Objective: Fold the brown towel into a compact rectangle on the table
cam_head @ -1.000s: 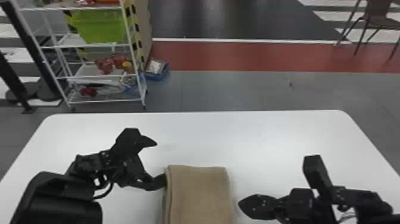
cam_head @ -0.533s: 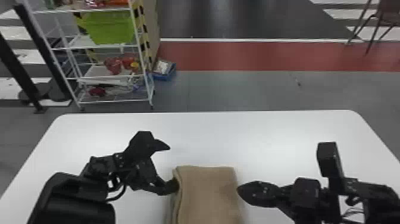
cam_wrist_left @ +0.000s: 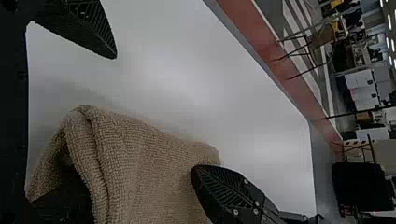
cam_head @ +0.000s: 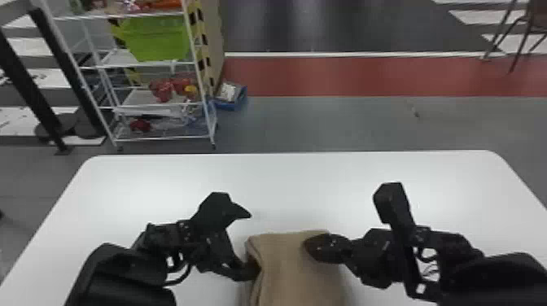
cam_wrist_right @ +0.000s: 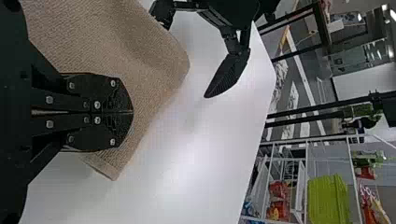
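"Brown towel: where does it lie?"

"On the white table, between the two arms, with its near end running past the head view's bottom edge. It's folded in layers, and you can see the doubled border along its left side."

"Is it flat?"

"Not on that side. The left wrist view has the border arching up, with a dark hollow beneath it."

"What's the left gripper doing there?"

"It stands wide. One finger is out over bare tabletop, and the other is at the towel's raised left side, its tip tucked against the fold. The two aren't closed on the cloth."

"And the right gripper?"

"Narrow, its two fingers pressed together. It sits over the towel's far right corner. The right wrist view has the seam between the fingers running straight to the tip, with terry cloth around it. I can't tell how firmly it touches, if at all."

"Anything past the table?"

"A white wire shelf rack on the floor to the left, with a lime green bin on it, and a blue crate just beside the rack. A brown chair is off to the far right."
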You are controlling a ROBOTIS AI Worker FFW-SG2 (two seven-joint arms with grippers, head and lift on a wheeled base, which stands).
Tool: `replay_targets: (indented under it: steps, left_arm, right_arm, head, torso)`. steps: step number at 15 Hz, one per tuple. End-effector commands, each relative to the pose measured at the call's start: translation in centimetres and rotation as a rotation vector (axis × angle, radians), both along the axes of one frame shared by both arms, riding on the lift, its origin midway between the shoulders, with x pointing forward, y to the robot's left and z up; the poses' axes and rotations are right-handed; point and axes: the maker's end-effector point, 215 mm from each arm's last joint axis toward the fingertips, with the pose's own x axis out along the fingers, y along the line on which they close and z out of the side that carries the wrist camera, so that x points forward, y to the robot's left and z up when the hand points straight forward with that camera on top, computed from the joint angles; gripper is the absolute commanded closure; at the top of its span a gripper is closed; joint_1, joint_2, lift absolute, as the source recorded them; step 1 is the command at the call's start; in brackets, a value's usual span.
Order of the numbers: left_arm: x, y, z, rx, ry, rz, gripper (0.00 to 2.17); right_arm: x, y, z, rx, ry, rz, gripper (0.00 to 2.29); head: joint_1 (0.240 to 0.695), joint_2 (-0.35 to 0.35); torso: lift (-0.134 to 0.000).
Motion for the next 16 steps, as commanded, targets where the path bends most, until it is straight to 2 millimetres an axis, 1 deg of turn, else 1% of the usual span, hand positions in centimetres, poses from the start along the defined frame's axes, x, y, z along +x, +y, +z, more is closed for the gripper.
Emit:
replay_targets:
  steps: [1,5,7,9,13,16]
  left_arm:
    - [-0.3,-0.5,-0.1,-0.003,0.005,-0.008,0.04]
    - [-0.7,-1.0,-0.3,-0.003,0.012,-0.024,0.04]
    - [-0.6,-0.9,-0.3,-0.003,0.010,-0.022,0.04]
    - [-0.3,-0.2,-0.2,0.000,0.009,-0.008,0.04]
    - [0.2,1.1,0.2,0.014,0.003,0.002,0.04]
    - [0.0,1.6,-0.3,0.118,-0.003,-0.048,0.04]
  right_arm:
    - [-0.2,1.4,-0.2,0.008,-0.001,0.023,2.26]
    - [-0.4,1.6,-1.6,-0.026,0.011,0.022,2.26]
    - [-0.5,1.2,-2.6,-0.070,0.020,0.014,2.26]
    - [-0.8,0.7,-3.4,-0.091,0.037,0.005,2.26]
    - [-0.8,0.0,-4.0,-0.109,0.044,-0.004,2.26]
    - [-0.8,-0.1,-4.1,-0.108,0.046,-0.007,2.26]
  head:
    - [0.695,0.047]
    - [0.695,0.060]
    - [0.695,0.060]
    - [0.695,0.059]
    - [0.695,0.062]
    - [0.695,0.066]
  torso:
    - [-0.122]
    - [-0.122]
    - [-0.122]
    - [-0.122]
    - [-0.122]
    - [-0.122]
